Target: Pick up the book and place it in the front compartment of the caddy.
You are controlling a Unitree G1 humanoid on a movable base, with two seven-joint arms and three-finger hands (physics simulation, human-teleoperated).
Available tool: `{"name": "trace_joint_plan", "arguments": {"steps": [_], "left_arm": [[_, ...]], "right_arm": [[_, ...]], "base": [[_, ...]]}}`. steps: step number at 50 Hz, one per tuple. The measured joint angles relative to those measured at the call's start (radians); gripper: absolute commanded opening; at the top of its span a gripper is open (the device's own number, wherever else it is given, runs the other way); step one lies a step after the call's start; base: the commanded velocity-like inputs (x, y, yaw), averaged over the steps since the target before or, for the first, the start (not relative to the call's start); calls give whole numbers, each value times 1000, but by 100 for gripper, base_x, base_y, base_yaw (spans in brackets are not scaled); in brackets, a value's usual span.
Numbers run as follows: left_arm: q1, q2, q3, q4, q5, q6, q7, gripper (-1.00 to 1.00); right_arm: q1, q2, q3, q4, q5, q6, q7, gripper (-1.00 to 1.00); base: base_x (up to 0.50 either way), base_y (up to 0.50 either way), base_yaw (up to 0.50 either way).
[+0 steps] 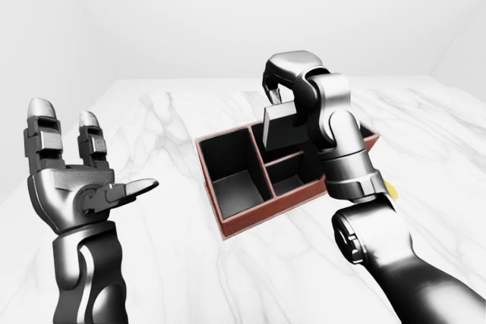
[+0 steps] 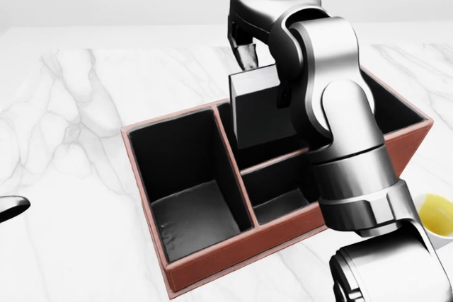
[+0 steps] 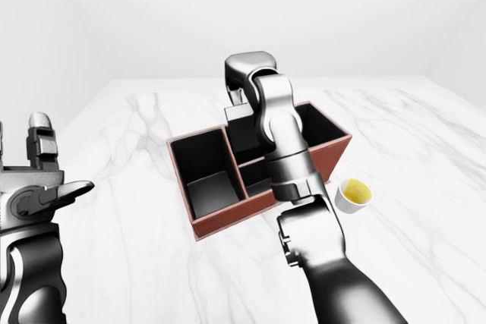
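The book [image 2: 260, 107] is a thin dark grey slab held upright in my right hand [image 2: 252, 58], whose fingers close on its top edge. It hangs over the red-brown caddy [image 2: 233, 254], at the compartment toward the top of the head view, just right of the big left compartment. I cannot tell whether its lower edge is below the rim. The caddy has black insides: one big compartment on the left and two smaller ones in the middle and another on the right, beyond my arm. My left hand [image 1: 95, 158] is open and empty, raised at the left of the left-eye view, apart from the caddy.
A small white cup with yellow inside [image 3: 354, 195] stands on the white marble table [image 1: 167, 263] just right of the caddy, partly behind my right forearm [image 2: 354, 175]. The table's edges show at the left and top of the eye views.
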Motion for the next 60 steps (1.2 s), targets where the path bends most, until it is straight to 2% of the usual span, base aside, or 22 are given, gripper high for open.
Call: {"name": "trace_joint_plan", "arguments": {"steps": [41,60], "left_arm": [[8,-14,-16,0,25,0,-17,100],[20,-23,-31,1,39,0,-27,100]], "right_arm": [[-35,-13,9,147,99,0,-3,-100],[-41,-22,11,197,44,0,-137,-100]], "base": [[0,0,0],[0,0,0]]}}
